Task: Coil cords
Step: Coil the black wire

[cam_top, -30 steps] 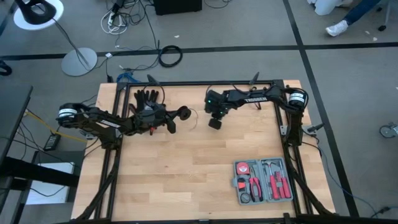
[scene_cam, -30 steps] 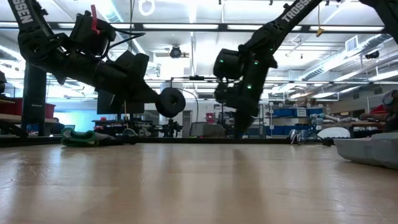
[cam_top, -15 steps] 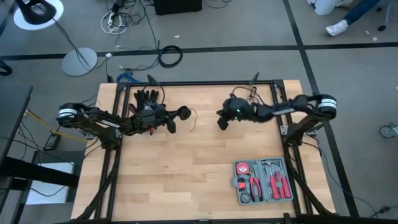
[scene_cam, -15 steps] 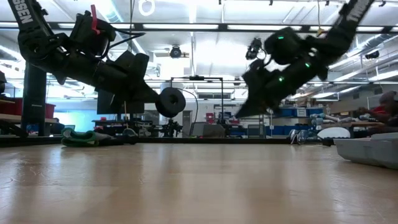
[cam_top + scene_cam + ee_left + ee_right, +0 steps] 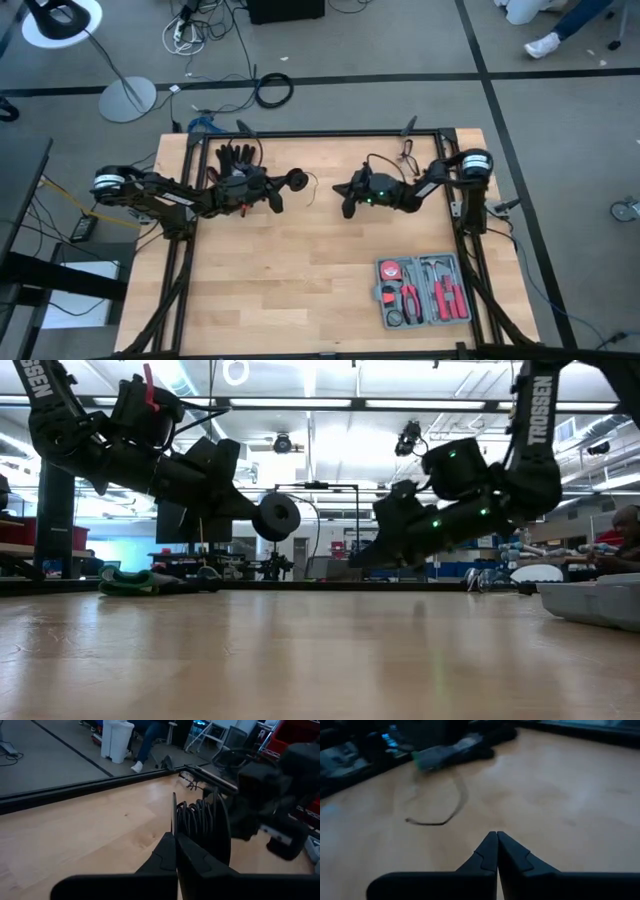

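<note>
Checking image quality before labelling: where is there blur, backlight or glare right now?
Low view: bright ceiling lights backlight both arms into silhouettes. Right wrist view: soft and blurred, wire smeared. Left wrist view: the disc close up is fairly clear, the arm behind it blurred. High view: even, no glare.

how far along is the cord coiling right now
Mostly done: the wire sits wound in loops on the round black disc, which the left claw holds shut above the table. In hand: only that spool. Left: a short free end hangs loose; the right claw, shut and empty, is nearby.
</note>
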